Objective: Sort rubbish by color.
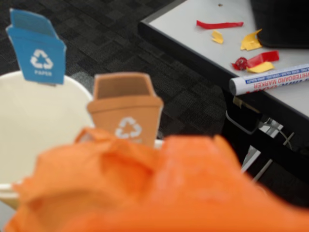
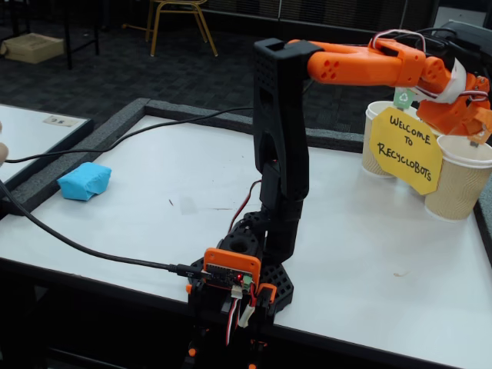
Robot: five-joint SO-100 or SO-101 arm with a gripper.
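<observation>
One orange wad (image 1: pixel 159 193) in pincer (image 2: pixel 470 123), above cups (image 2: pixel 460 178)

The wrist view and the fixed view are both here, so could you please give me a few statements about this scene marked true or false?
1. An orange paper wad fills the bottom of the wrist view. True.
2. The light blue paper wad already lies in a cup. False: it lies on the white table, far from the cups.
3. The arm reaches out over the paper cups. True.
4. The yellow sign reads "Welcome to Recyclobots". True.
5. The whiteboard marker stands in the cup with the blue recycling tag. False: it lies on a separate grey table.
</observation>
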